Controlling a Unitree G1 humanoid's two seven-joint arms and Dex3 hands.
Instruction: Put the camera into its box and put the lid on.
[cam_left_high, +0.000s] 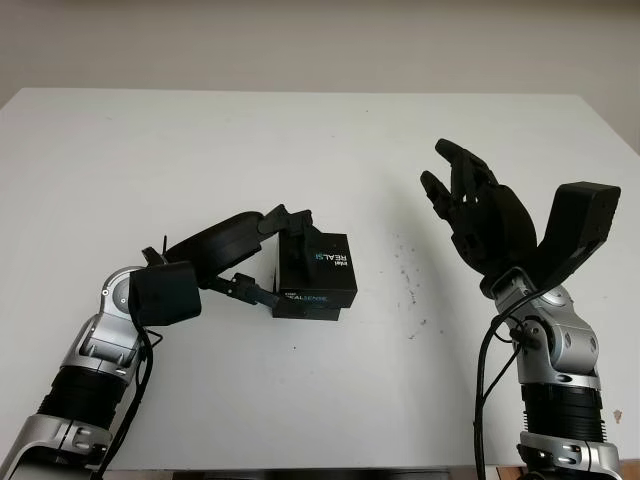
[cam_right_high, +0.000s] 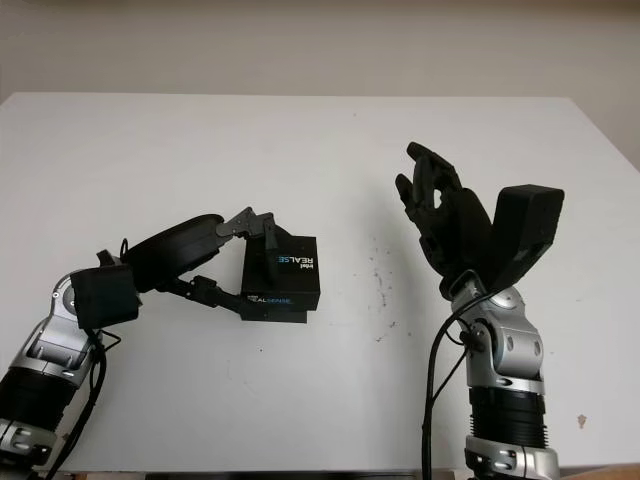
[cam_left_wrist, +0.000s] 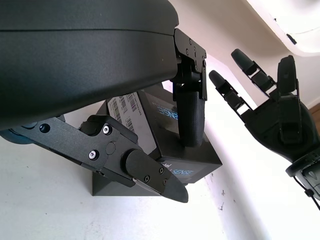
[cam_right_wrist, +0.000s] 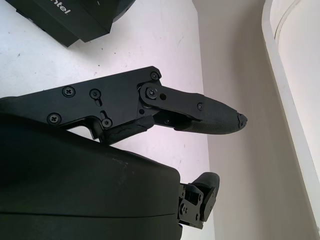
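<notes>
We count one white table. On it we see two black box parts stacked, a lid on a base, so one box in all. We count two black robot hands: the left hand at the box and the right hand raised apart, each on one arm.

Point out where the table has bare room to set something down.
Free: the table beyond the box, and the strip between the box and the raised open right robot hand. Crowded: around the box, where the left robot hand grips it.
</notes>
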